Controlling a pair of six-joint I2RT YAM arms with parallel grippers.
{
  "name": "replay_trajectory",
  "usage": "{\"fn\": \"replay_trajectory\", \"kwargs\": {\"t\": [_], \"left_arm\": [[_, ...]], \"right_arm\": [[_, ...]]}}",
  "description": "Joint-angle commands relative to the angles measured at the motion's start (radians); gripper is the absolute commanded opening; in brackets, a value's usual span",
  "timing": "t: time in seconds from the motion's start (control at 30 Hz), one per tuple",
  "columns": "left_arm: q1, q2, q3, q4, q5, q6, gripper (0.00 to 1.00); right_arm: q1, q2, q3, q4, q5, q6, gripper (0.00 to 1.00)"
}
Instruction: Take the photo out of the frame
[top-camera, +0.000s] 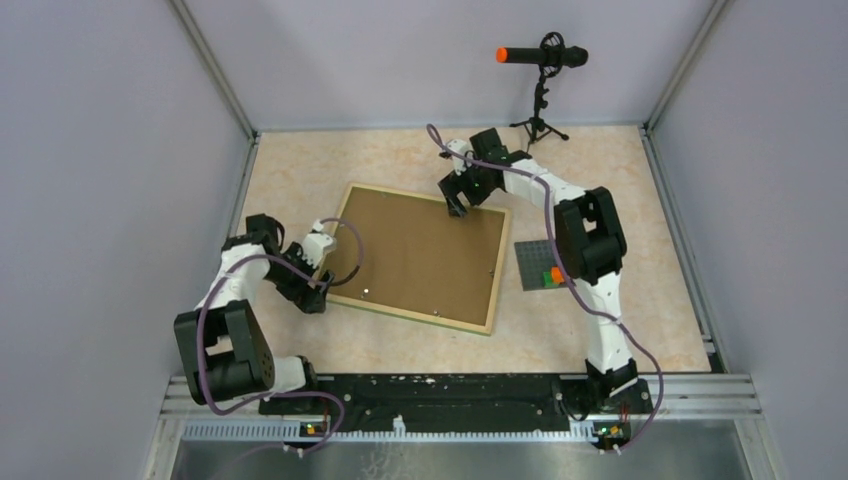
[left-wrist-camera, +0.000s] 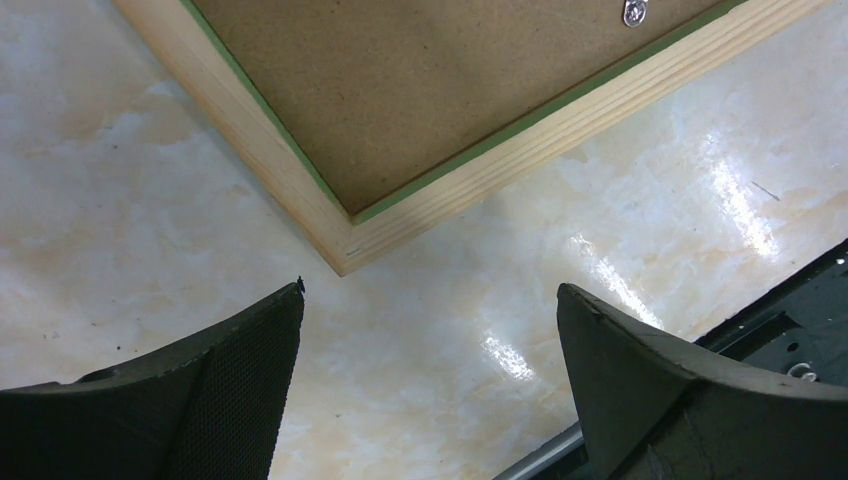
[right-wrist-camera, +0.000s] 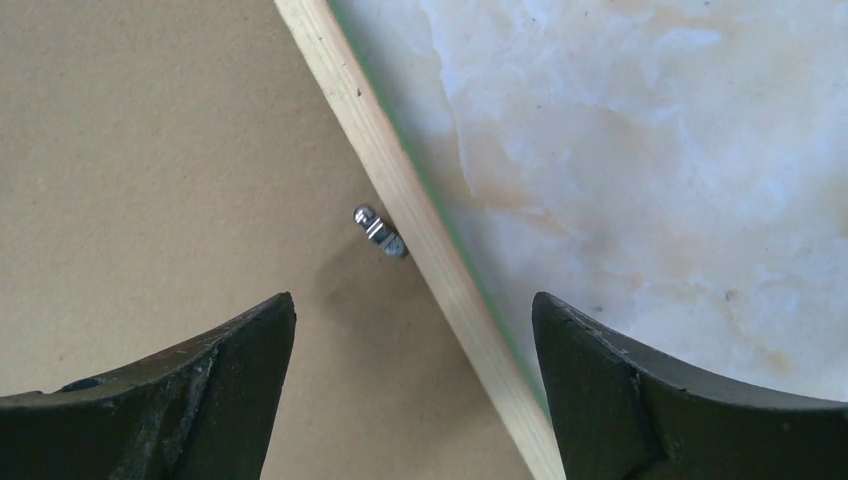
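Note:
The frame (top-camera: 415, 255) lies face down on the table, brown fibreboard back up, with a light wood edge. The photo is hidden under the back. My left gripper (top-camera: 322, 290) is open and empty, just off the frame's near left corner (left-wrist-camera: 345, 262). My right gripper (top-camera: 458, 205) is open and empty, above the frame's far edge, its jaws straddling the wood edge (right-wrist-camera: 420, 235). A small metal retaining clip (right-wrist-camera: 380, 232) sits on the back board beside that edge. Another clip (left-wrist-camera: 633, 12) shows in the left wrist view.
A small grey baseplate (top-camera: 538, 265) with green and orange bricks lies right of the frame, under my right arm. A microphone on a tripod (top-camera: 541, 70) stands at the back. Grey walls enclose the table; a black rail (top-camera: 450, 390) runs along the near edge.

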Motion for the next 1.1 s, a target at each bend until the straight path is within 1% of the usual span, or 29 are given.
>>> {"fn": "replay_trajectory", "kwargs": {"t": [0.0,0.17,0.27,0.43,0.67,0.8,0.93,1.0,1.07], "left_arm": [[-0.033,0.011,-0.027,0.076,-0.018,0.002,0.99],[-0.043,0.073,-0.016,0.135,-0.011,-0.047,0.98],[-0.041,0.143,0.036,0.173,-0.025,-0.115,0.98],[-0.042,0.245,0.108,0.281,-0.026,-0.244,0.95],[-0.041,0.389,0.265,0.352,0.002,-0.368,0.92],[-0.042,0.475,0.367,0.371,0.012,-0.422,0.92],[-0.042,0.554,0.474,0.362,0.026,-0.455,0.93],[-0.043,0.583,0.506,0.344,0.047,-0.458,0.93],[-0.041,0.581,0.514,0.332,0.07,-0.459,0.93]], "right_arm": [[-0.008,0.074,0.093,-0.041,-0.034,-0.017,0.87],[-0.018,0.088,0.083,-0.084,-0.064,-0.027,0.86],[-0.018,0.06,0.037,-0.101,-0.096,-0.023,0.84],[-0.018,-0.02,-0.072,-0.116,-0.18,0.026,0.77],[-0.017,-0.14,-0.26,-0.124,-0.275,0.083,0.71],[-0.001,-0.207,-0.372,-0.132,-0.336,0.1,0.69],[0.044,-0.266,-0.46,-0.122,-0.345,0.108,0.69],[0.055,-0.279,-0.49,-0.113,-0.347,0.126,0.69],[0.055,-0.286,-0.519,-0.101,-0.339,0.149,0.68]]}}
